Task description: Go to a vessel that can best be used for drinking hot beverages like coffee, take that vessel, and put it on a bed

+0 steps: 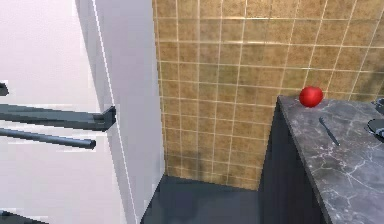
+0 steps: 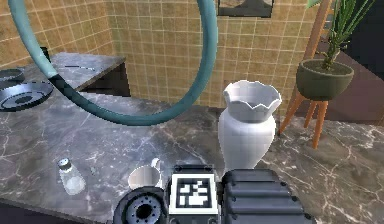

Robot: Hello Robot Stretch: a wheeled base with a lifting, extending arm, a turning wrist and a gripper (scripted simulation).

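Where the mug is: a small pale mug (image 2: 146, 178) stands upright on the grey marble tabletop (image 2: 90, 140) at the arm side view's lower edge, between a salt shaker (image 2: 70, 178) and a tall white vase (image 2: 248, 125).
Tool: the tool (image 2: 146, 207) shows as a dark body at the bottom edge, left of a white marker square (image 2: 195, 193). The mug stands just behind it and its far end cannot be made out, so I cannot tell whether it has hold of anything.
Weight: probably light; the mug is small and looks empty.
Stiffness: rigid, likely ceramic, so it will not give under pressure.
Surface: probably a smooth glaze that could slip in a loose hold.
Fragility: it could chip or crack if knocked against the marble; the bed should be a soft landing.
Where to take hold: across the wall at mid-height, squarely, or over the rim; a handle cannot be made out for certain.
Neighbours: the vase and shaker are near and could tip; a teal hoop (image 2: 205, 70) curves above.
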